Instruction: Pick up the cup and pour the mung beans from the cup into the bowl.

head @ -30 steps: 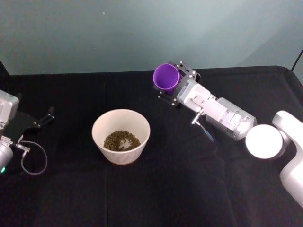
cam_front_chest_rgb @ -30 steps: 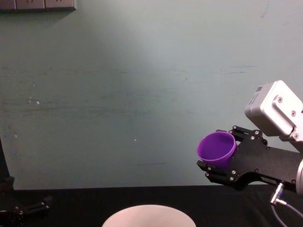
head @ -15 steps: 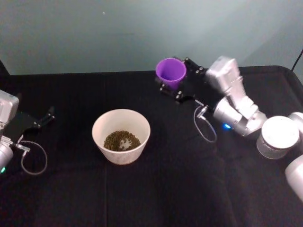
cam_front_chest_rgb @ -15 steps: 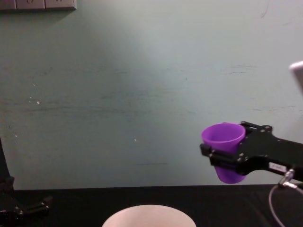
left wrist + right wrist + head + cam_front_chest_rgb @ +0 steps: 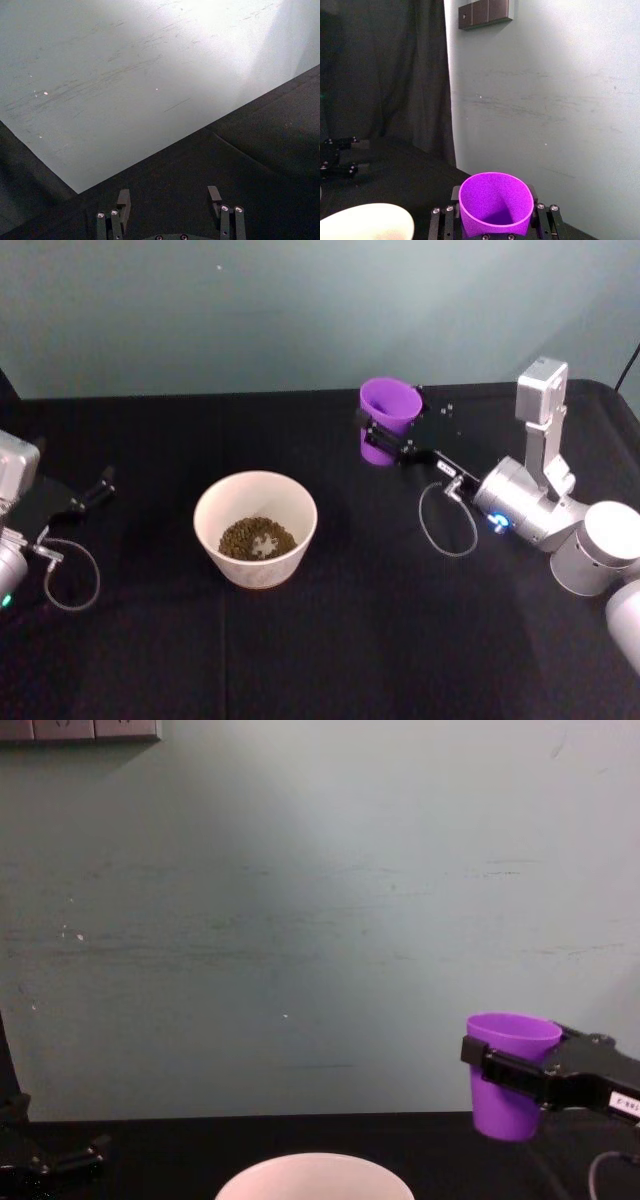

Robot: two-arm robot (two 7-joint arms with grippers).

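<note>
Right hand [image 5: 385, 437]: clamped on the cup [image 5: 387, 420], which sits upright between its fingers, clear above the black table [image 5: 400, 640]. Cup interior looks empty in the right wrist view. Bowl [image 5: 256, 528]: on the table, down and to the left of that hand, holding mung beans [image 5: 257, 538]. Left hand [image 5: 170, 200]: fingers spread wide, holding nothing, parked well apart at the table's left edge.

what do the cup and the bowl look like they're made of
The cup, gripped upright by the right gripper: probably plastic, judging by its uniform bright purple, thin rim and smooth matte wall. The bowl, holding mung beans: smooth off-white with a soft sheen and a thicker wall; glazed ceramic or melamine, can't tell which.
</note>
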